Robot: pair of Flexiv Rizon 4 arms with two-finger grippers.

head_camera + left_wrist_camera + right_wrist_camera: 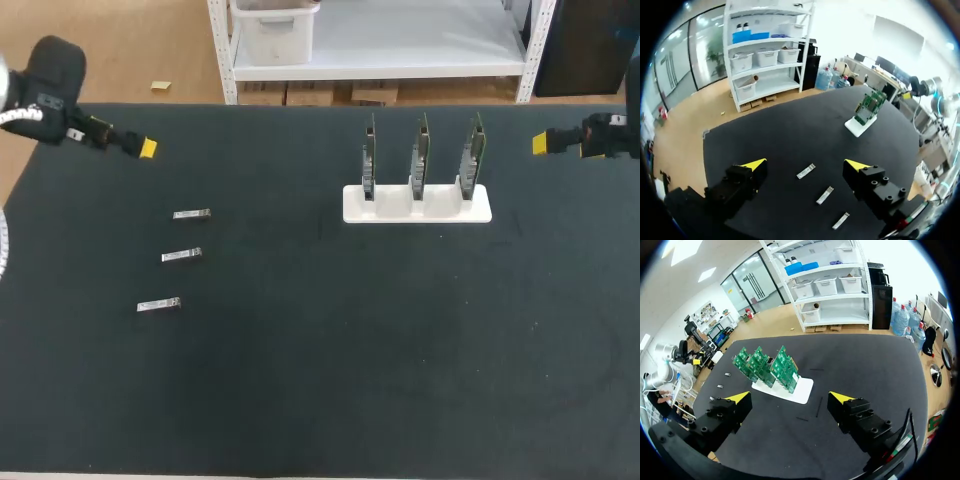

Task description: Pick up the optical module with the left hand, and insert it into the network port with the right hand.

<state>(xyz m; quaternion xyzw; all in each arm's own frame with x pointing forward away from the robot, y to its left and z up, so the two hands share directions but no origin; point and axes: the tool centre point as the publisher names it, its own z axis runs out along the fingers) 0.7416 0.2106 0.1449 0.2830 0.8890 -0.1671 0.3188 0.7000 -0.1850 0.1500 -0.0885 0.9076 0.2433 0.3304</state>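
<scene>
Start state: nothing picked, nothing inserted.
Head view: three optical modules [181, 255] lie in a column at the left of the counter [330, 380], untouched. Three upright boards [421, 158] stand in a white holder [417, 208], right of centre and far. The left arm [50, 85] and right arm [610, 135] sit at the far corners, well apart from the parts, and I cannot read the jaw gap here. Left wrist view: the left jaws are wide apart and empty, with the modules on the counter ahead of them. Right wrist view: the right jaws are apart and empty. This view shows the board faces, which are edge-on from the head view, but the ports are too small to make out. I judge pick, handover and insertion all left to do.
</scene>
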